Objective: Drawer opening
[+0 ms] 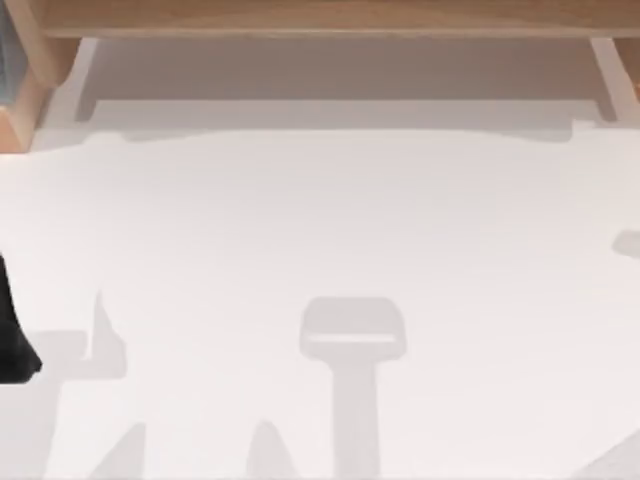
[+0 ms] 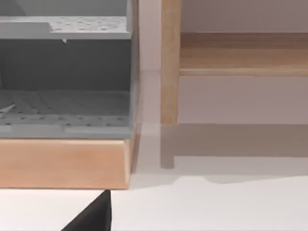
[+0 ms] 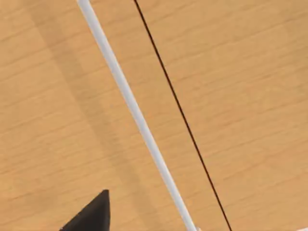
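The drawer front (image 3: 231,96) is light wood and lies close under my right wrist camera. A thin silver bar handle (image 3: 130,106) runs slantwise across it, and a dark seam (image 3: 178,110) runs alongside the bar. A black part of my right gripper (image 3: 91,216) shows just short of the handle, apart from it. The wooden furniture (image 1: 320,15) spans the far edge of the table in the top view. My left arm (image 1: 12,340) sits as a dark shape at the table's left edge. A black part of the left gripper (image 2: 91,216) hangs over the tabletop.
The left wrist view faces a grey unit with perforated shelves (image 2: 67,96) on a wooden base (image 2: 62,163). Beside it stands a wooden leg (image 2: 169,62) under a wooden rail (image 2: 240,53). The white table (image 1: 320,230) carries arm shadows.
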### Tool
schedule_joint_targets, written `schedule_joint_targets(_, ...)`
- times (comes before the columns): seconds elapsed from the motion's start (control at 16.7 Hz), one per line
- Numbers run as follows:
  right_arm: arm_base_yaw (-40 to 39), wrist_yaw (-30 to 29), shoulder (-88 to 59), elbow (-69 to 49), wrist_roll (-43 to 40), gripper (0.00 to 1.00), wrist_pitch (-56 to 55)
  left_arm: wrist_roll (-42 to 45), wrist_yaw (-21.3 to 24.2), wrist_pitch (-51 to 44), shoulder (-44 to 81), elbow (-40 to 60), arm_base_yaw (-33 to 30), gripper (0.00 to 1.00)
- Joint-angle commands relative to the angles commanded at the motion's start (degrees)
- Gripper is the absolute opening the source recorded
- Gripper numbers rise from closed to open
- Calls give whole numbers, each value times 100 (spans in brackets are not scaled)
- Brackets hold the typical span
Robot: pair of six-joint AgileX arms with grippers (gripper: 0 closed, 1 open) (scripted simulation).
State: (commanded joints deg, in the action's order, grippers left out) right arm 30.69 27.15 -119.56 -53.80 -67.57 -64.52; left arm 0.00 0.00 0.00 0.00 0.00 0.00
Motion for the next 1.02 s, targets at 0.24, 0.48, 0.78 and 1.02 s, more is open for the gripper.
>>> schedule_joint_targets(0.24,-288,-190,-849,-638,-1564,100,-337,0,0,0,0,0,0,100)
schedule_joint_targets(0.48,-436,-292,-1228,-917,-2164,100,-467,0,0,0,0,0,0,100)
schedule_joint_targets(0.78,-413,-286,-1217,-914,-2161,100,-448,0,0,0,0,0,0,100)
schedule_joint_targets(1.02,-511,-367,-1418,-1328,-2171,100,-245,0,0,0,0,0,0,100)
